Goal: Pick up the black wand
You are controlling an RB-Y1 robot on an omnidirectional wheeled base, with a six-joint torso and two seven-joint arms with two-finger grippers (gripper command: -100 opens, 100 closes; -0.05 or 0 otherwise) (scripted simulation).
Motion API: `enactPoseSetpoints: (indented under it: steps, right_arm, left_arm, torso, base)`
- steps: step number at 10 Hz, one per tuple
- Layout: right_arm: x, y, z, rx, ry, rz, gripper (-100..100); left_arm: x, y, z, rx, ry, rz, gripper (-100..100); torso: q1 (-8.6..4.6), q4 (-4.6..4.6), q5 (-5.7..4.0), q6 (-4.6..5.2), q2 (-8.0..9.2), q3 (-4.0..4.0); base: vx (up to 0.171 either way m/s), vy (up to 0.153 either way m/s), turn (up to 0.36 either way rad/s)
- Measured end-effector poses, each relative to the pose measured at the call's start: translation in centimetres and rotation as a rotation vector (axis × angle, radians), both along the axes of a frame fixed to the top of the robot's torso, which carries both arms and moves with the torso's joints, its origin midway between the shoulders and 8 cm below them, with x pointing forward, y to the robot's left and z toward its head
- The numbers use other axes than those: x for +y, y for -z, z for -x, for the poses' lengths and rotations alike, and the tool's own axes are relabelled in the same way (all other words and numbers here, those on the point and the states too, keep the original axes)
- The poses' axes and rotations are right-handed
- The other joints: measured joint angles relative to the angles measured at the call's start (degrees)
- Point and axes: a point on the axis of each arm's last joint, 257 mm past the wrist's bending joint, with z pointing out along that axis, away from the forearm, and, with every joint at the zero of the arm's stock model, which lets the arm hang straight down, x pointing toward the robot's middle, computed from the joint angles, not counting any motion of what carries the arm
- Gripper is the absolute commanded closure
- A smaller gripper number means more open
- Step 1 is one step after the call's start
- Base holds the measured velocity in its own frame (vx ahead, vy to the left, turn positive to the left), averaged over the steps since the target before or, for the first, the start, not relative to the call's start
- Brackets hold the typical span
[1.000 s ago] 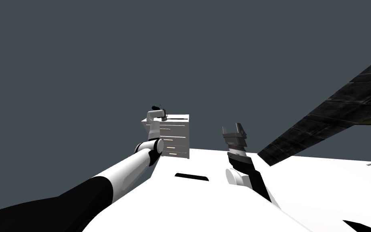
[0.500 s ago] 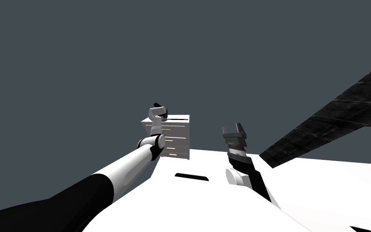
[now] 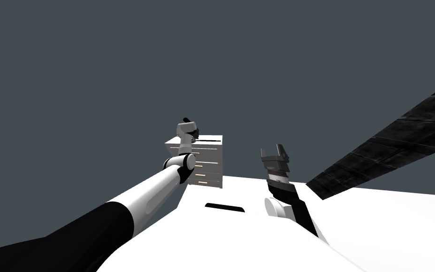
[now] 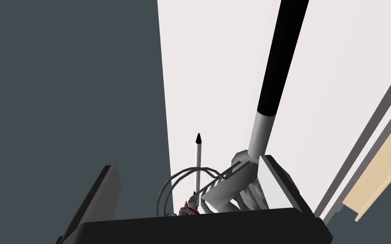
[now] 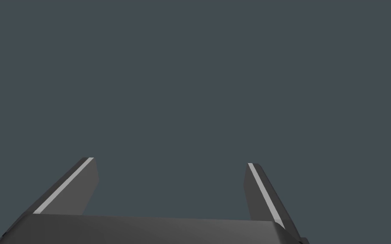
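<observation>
The black wand (image 4: 281,55), with a light grey end, lies on the white top (image 4: 216,63) of a chest of drawers (image 3: 207,163). In the head view it is a thin dark line (image 3: 209,140) on that top. My left gripper (image 4: 187,163) hangs over the top's edge, open, and the wand's grey end lies just inside one finger (image 4: 275,178). Between the fingers are grey wire loops (image 4: 177,182) and a thin white stick with a black tip (image 4: 197,156). In the head view the left gripper (image 3: 193,138) is over the left part of the chest's top. My right gripper (image 3: 274,150) is held up near my body, open and empty (image 5: 169,161).
The chest of drawers stands against a plain dark grey wall and has several drawers with tan handles (image 4: 381,169). A dark tiled strip (image 3: 400,137) runs across the right side of the head view.
My left hand has risen and turned more upright over the chest's top. The head camera has shifted slightly. The right arm has not moved.
</observation>
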Motion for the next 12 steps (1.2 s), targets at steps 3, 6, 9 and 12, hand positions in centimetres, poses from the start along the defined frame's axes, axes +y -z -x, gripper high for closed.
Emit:
enactPoseSetpoints:
  steps: [3,6,9,12]
  right_arm:
    - [0.0,0.0,0.0,0.000,0.000,0.000,0]
    - [0.0,0.0,0.0,0.000,0.000,0.000,0]
    - [0.0,0.0,0.0,0.000,0.000,0.000,0]
    - [0.0,0.0,0.0,0.000,0.000,0.000,0]
  left_arm:
    - [-1.4,0.5,0.6,0.072,0.021,0.018,-100]
    - [-3.2,1.2,1.6,0.160,0.044,0.035,-100]
    - [-4.9,2.1,2.9,0.259,0.070,0.046,-100]
    - [-6.1,2.9,4.2,0.349,0.087,0.053,-100]
  torso:
    - [0.05,0.01,0.01,0.00,0.07,0.04]
    - [0.03,-0.01,0.01,-0.01,0.00,-0.01]
    - [0.01,-0.02,0.01,0.00,-0.03,-0.03]
    - [0.04,-0.02,0.02,-0.01,0.01,-0.01]
  base:
    - [0.036,0.001,0.008]
    - [0.062,-0.002,0.015]
    - [0.061,-0.007,0.009]
    - [0.063,-0.003,0.009]
